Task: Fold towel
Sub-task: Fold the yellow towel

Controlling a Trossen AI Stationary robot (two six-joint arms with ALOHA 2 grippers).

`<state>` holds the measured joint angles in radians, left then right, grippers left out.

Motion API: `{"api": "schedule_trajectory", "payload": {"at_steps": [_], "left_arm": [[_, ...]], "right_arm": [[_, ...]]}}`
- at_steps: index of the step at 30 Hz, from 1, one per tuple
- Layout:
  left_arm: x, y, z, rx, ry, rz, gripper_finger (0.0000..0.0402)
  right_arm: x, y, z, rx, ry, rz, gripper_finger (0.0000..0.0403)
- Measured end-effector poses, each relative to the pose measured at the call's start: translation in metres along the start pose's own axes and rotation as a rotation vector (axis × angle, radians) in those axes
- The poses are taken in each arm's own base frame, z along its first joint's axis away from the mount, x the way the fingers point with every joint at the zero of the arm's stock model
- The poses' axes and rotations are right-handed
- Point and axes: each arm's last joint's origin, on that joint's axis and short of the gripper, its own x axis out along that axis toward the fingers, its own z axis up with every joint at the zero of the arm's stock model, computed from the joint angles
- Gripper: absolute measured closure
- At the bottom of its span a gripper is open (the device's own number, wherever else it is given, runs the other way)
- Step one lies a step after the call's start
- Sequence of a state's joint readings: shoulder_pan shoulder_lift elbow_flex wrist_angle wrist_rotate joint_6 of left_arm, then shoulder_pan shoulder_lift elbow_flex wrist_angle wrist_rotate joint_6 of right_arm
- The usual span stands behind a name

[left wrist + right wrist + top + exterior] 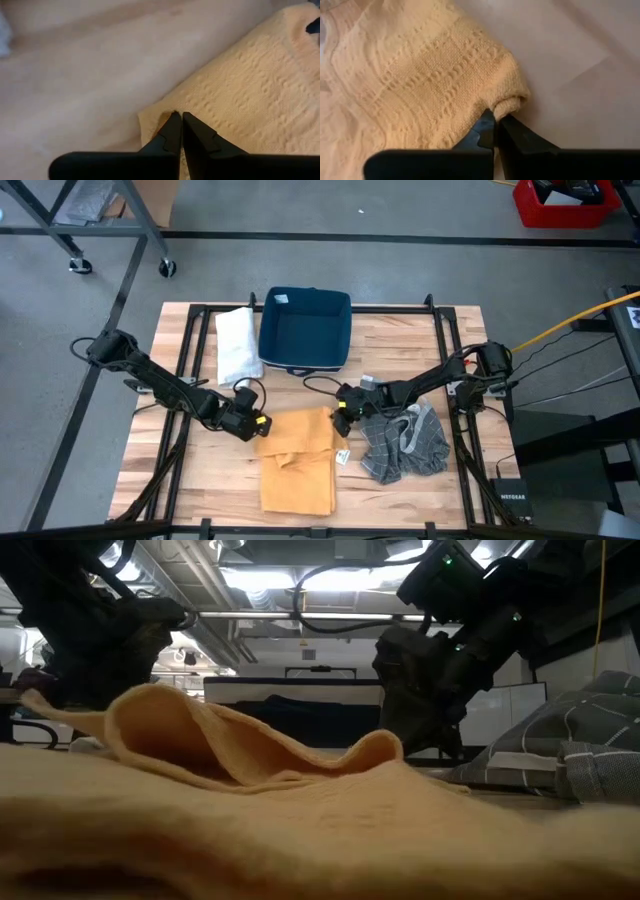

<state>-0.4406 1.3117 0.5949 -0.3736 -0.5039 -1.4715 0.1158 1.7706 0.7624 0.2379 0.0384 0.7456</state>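
Note:
An orange-yellow knit towel (297,462) lies on the wooden table (400,340), reaching toward its near edge. My left gripper (262,424) is shut on the towel's far left corner, and my right gripper (340,418) is shut on its far right corner. In the low view the towel (300,830) fills the foreground, and a raised wave of cloth (200,730) stands between the two arms. My left gripper (179,120) pinches the towel's far left corner (156,119) between its two fingers, slanting down from the table's left. The rest of the towel lies on the table. My right gripper (495,121) pinches the towel's far right corner (510,102), which bunches into a small roll at the fingertips. It slants down from the table's right, and the cloth behind it rests on the table.
A crumpled grey checked cloth (405,442) lies right of the towel, close to my right arm. A dark blue bin (305,330) stands at the far middle, with a folded white towel (237,345) to its left. Bare wood shows at the near left.

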Motion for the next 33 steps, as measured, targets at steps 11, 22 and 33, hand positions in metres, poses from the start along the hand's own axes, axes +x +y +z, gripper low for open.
{"api": "schedule_trajectory", "payload": {"at_steps": [11,22,33], "left_arm": [[0.001,0.009,0.006,0.059,-0.148,0.097,0.0401],[-0.019,0.006,0.012,0.102,-0.170,0.010,0.0402],[-0.043,0.003,0.002,0.179,-0.137,-0.113,0.0401]], "right_arm": [[-0.001,-0.016,0.028,0.023,-0.143,0.002,0.0398],[-0.004,-0.010,0.041,0.015,-0.155,0.205,0.0399],[-0.014,0.000,0.042,-0.067,-0.055,0.411,0.0400]]}}
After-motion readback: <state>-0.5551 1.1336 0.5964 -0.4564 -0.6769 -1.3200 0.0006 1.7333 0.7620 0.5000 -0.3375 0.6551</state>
